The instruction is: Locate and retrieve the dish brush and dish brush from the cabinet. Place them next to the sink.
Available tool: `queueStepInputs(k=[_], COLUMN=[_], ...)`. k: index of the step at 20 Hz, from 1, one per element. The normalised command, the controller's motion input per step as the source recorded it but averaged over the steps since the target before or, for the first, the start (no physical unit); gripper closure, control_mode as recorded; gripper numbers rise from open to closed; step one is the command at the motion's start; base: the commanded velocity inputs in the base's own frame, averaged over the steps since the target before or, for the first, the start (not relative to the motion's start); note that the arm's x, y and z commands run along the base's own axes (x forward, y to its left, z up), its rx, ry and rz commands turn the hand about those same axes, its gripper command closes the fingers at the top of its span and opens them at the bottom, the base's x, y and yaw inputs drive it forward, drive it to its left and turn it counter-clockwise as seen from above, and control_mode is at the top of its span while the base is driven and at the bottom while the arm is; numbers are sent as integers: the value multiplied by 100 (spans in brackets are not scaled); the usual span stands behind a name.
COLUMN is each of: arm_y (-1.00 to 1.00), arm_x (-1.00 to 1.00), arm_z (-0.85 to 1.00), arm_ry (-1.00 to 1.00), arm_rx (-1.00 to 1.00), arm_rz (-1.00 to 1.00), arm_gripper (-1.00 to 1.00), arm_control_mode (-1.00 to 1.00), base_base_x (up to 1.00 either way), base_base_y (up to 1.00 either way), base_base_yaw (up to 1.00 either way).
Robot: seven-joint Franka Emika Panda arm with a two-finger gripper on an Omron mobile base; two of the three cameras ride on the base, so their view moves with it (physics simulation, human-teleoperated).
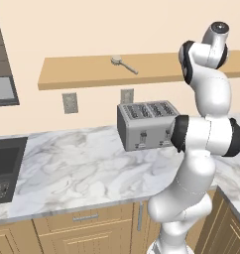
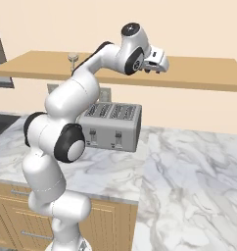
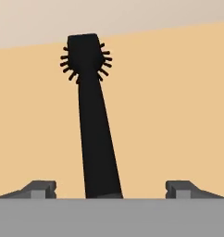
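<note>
Wooden shelf [image 3: 178, 92] under my wide-open end effector [image 3: 111, 187]; all-black spiky-headed dish brush [image 3: 93, 120] lies between its fingers. Grasp step: next I close on the handle.

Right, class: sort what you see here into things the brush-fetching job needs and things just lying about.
Job:
black brush
wooden brush
sink
pincer

Lying about:
toaster
wall outlets
shelf

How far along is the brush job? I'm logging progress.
Done: nothing is beside the sink yet. In hand: the open gripper straddles the black brush handle on the shelf, not gripping. Left: lift it, then fetch the wooden brush.
</note>
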Motion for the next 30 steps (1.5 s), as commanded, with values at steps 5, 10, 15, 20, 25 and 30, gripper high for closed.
queueStepInputs(k=[5, 10, 15, 20, 25, 30], arm_y=[0, 1, 5, 6, 13, 52], arm_x=[0, 0, -12, -48, -65, -84], arm_z=[-2, -1, 12, 25, 18, 27], arm_ry=[-3, -1, -1, -7, -4, -1], arm_rx=[3, 1, -1, -1, 1, 0], arm_rz=[0, 0, 0, 0, 0, 0], arm_gripper=[100, 100, 100, 100, 100, 100], arm_control_mode=[-100, -100, -100, -100, -100, -100], base_base_x=[0, 0, 0, 0, 0, 0], base_base_y=[0, 0, 0, 0, 0, 0], base_base_yaw=[0, 0, 0, 0, 0, 0])
